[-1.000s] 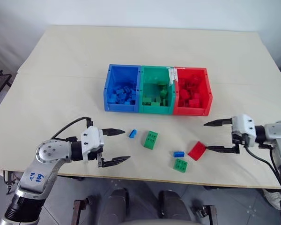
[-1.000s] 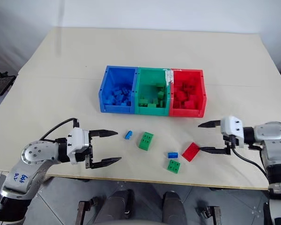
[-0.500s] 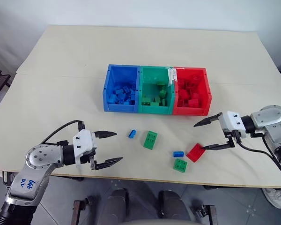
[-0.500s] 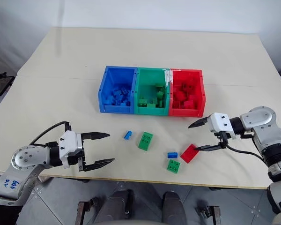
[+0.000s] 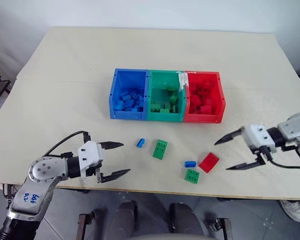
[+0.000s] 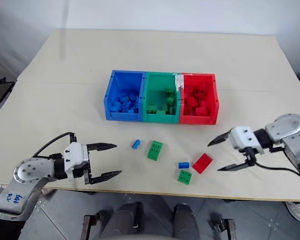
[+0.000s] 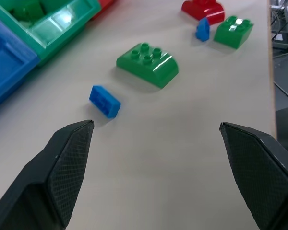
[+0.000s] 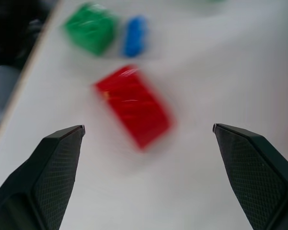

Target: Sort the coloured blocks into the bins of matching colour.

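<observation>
Three joined bins stand mid-table: blue [image 5: 127, 114], green [image 5: 165, 117] and red [image 5: 203, 119], each holding blocks of its own colour. Five loose blocks lie in front of them: a small blue block [image 5: 141, 142], a green block [image 5: 160, 149], another small blue block [image 5: 190, 163], a red block [image 5: 209, 162] and a second green block [image 5: 192, 175]. My left gripper [image 5: 125, 158] is open and empty, left of the first blue block [image 7: 104, 101]. My right gripper [image 5: 221, 156] is open and empty, just right of the red block [image 8: 133, 106], pointing at it.
The loose blocks lie close to the table's front edge [image 5: 155, 188]. Bare tabletop [image 5: 155, 50] stretches behind the bins and on both sides of them.
My right gripper reached in towards the red block, then drew back to the right and tilted downwards, staying open. My left gripper drifted a little to the left.
</observation>
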